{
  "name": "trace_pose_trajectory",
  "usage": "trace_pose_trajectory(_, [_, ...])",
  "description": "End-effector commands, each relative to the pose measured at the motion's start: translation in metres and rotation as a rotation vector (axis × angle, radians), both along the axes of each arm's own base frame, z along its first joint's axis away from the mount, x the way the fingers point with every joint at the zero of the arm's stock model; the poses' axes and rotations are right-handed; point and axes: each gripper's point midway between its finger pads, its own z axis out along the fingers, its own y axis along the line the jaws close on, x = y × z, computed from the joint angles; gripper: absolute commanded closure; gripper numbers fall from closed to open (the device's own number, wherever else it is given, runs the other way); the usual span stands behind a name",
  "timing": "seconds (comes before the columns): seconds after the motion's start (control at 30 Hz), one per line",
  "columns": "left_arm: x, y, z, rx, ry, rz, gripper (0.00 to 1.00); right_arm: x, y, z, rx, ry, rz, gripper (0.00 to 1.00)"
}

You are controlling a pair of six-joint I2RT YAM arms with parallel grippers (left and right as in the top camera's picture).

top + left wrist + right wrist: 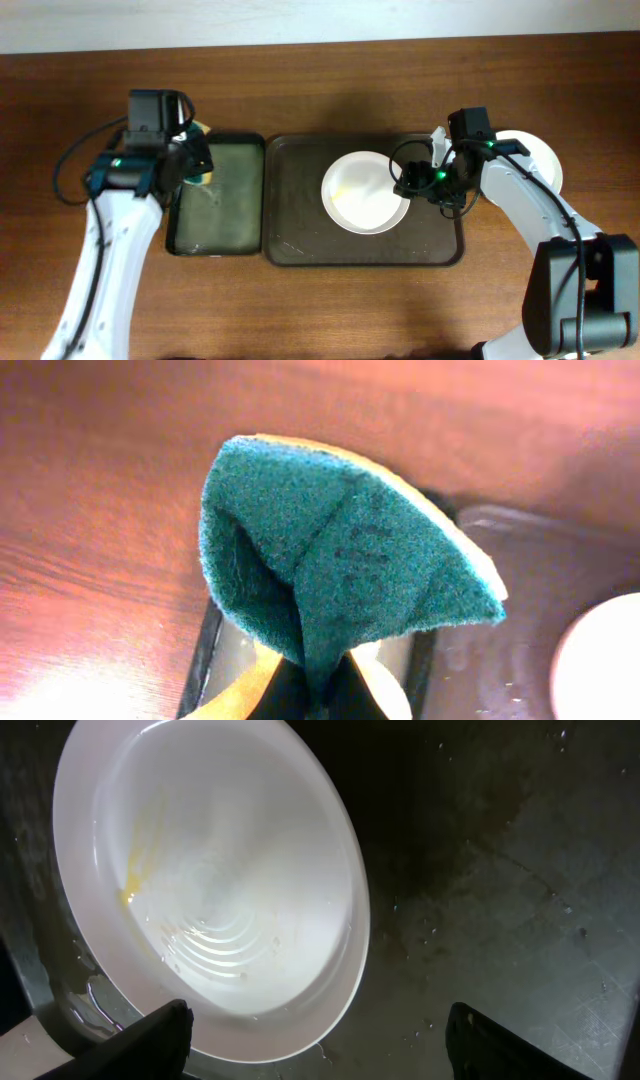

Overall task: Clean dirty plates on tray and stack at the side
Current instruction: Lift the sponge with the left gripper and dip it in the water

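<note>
While left pincer (320, 695) clamps sponge (340, 550), right pincer (322, 1038) gapes.

White plate (210, 890) with yellow smear, on wet dark tray (500, 870); pincer (320, 1028) spread wide near its rim
</note>
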Motion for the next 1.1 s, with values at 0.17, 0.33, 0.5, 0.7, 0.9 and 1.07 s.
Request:
trace_pose_trajectory(0.17, [-0.009, -0.003, 0.032, -0.016, -0.076, -0.013, 1.0, 0.004, 0.003, 0.004, 0.005, -0.014, 0.014, 0.18])
trace_pose_trajectory(0.33, [-0.009, -0.003, 0.032, -0.016, -0.075, -0.014, 1.0, 0.004, 0.003, 0.004, 0.005, -0.014, 0.013, 0.18])
trace_pose_trajectory(0.5, [-0.01, -0.003, 0.032, -0.017, -0.074, -0.014, 1.0, 0.004, 0.003, 0.004, 0.004, -0.014, 0.014, 0.18])
trace_pose_trajectory(0.7, [-0.013, -0.023, 0.028, -0.084, -0.05, -0.118, 1.0, 0.004, 0.003, 0.004, 0.005, -0.015, 0.014, 0.18])
trace_pose_trajectory(0.9, [-0.019, -0.025, 0.011, -0.08, 0.019, -0.132, 1.0, 0.002, 0.003, 0.003, 0.004, -0.009, 0.017, 0.18])
trace_pose_trajectory(1.07, [-0.018, -0.038, 0.003, -0.112, 0.045, -0.17, 1.0, 0.002, 0.003, 0.003, 0.004, -0.008, 0.017, 0.18])
